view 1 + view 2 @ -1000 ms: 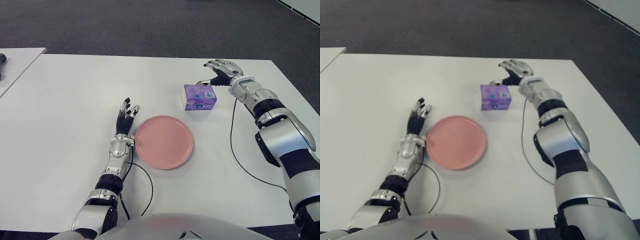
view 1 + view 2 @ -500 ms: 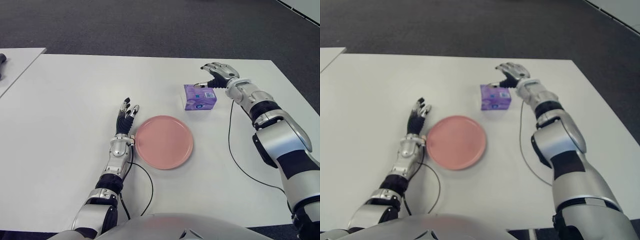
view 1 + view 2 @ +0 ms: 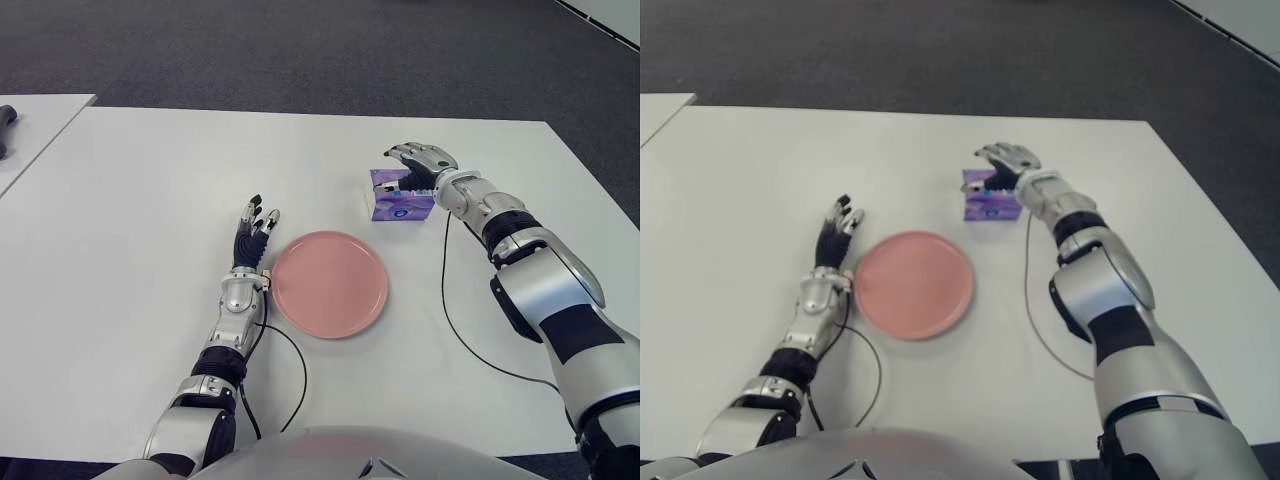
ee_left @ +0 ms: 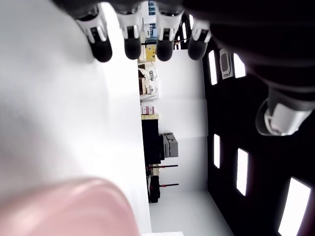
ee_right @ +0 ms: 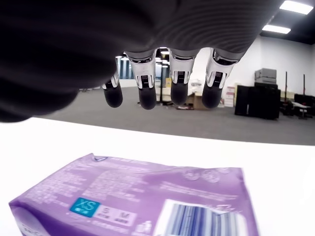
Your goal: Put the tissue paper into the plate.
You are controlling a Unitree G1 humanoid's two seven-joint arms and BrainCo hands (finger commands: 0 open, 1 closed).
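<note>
Right now the purple tissue pack [image 3: 401, 197] sits on the white table [image 3: 130, 250], just beyond the pink plate [image 3: 329, 283], not in it. Right hand [image 3: 417, 164] hovers over the pack w/ fingers [image 5: 180, 86] spread, holding nothing. Left hand [image 3: 251, 236] shows just left of the plate, fingers straight, apart.

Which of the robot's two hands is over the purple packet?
The right hand, open above the tissue packet without gripping it. The left hand shows just left of the pink plate, holding nothing.
</note>
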